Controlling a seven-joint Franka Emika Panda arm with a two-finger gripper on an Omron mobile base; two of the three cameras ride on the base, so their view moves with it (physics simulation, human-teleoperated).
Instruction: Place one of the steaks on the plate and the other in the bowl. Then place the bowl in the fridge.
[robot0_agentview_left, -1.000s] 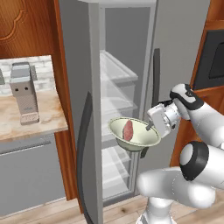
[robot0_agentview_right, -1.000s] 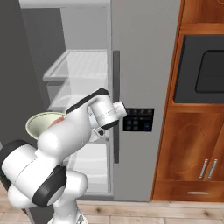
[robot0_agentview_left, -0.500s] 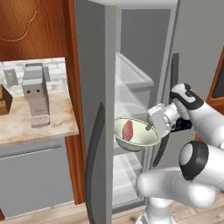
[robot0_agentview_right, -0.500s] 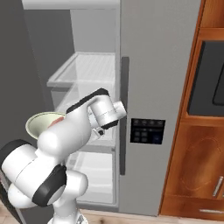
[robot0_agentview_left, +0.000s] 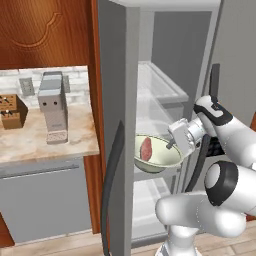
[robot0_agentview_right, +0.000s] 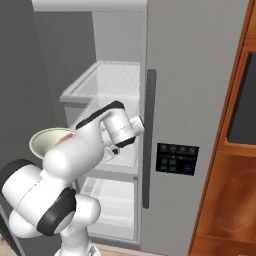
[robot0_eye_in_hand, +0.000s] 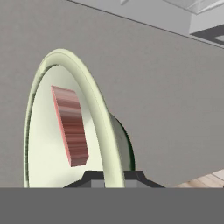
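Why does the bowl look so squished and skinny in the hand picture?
Hand view: the camera sits by the claw gripping the rim, so the bowl shows nearly edge-on and the steak looks like a strip. Left base view: seen from above, the bowl looks round.

base drove closer to fridge (robot0_agentview_left: 120, 100) | bowl (robot0_agentview_left: 156, 153) now nearer its shelves

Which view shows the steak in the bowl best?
The hand view: the steak lies large and unobstructed inside the bowl. The left base view shows it small in the bowl; in the right base view the arm hides most of it.
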